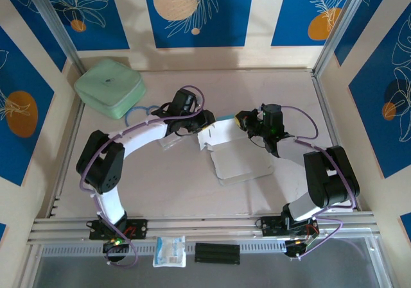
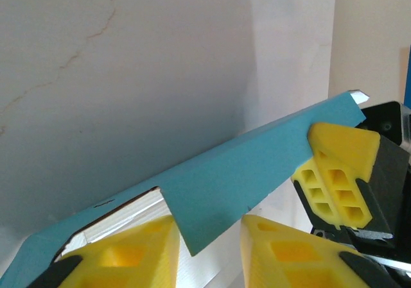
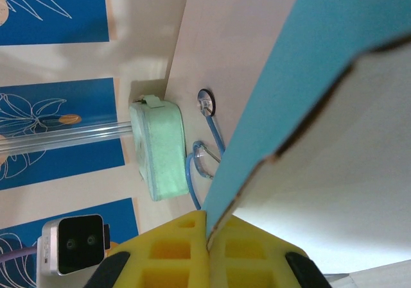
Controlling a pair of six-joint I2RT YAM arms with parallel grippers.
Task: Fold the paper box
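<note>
The paper box lies unfolded at the middle of the table, white face up, with its far edge lifted. My right gripper is shut on that lifted edge. In the right wrist view its yellow pads pinch the card where the teal and white faces meet. My left gripper faces it from the left. In the left wrist view its jaws stand apart, and the pointed corner of a teal flap hangs between them. The right gripper's yellow finger holds the flap's far end.
A mint-green rounded case sits at the back left, with a blue stethoscope beside it. On the near rail lie a clear plastic packet and a black bar. Patterned walls enclose the table.
</note>
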